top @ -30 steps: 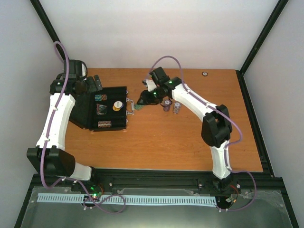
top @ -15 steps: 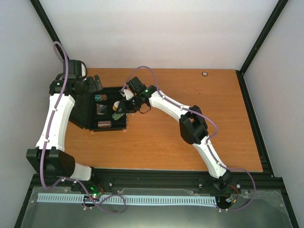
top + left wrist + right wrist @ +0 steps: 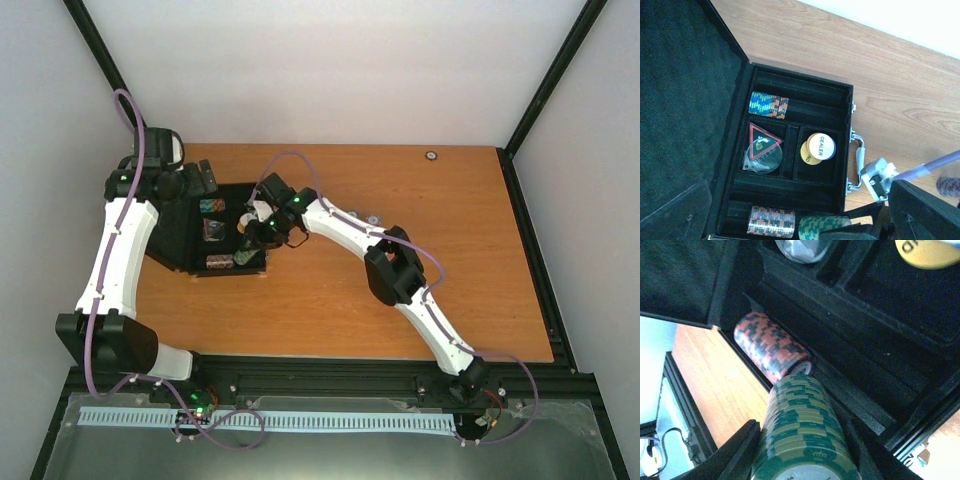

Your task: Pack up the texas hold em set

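The black case [image 3: 228, 195] lies open on the table's left, its lid [image 3: 168, 228] raised. My left gripper [image 3: 198, 176] hovers open at the lid's far edge; one finger [image 3: 675, 212] shows beside the lid. Inside lie a blue-green chip stack [image 3: 768, 104], a triangular token [image 3: 762, 139], dealer discs [image 3: 821, 146] and an orange chip stack [image 3: 771, 221]. My right gripper [image 3: 245, 250] is shut on a green chip stack [image 3: 800, 425]. It holds that stack just above the case's near slot, end to end with the orange stack [image 3: 772, 347].
A purple chip stack [image 3: 947, 185] stands on the wood right of the case, mostly hidden by my right arm in the top view. The case's silver handle [image 3: 858, 160] points toward it. A small round thing [image 3: 432, 155] lies at the far edge.
My right arm has swung left from the middle of the table to the case, carrying the green stack down toward the near slot. The left arm has not moved.
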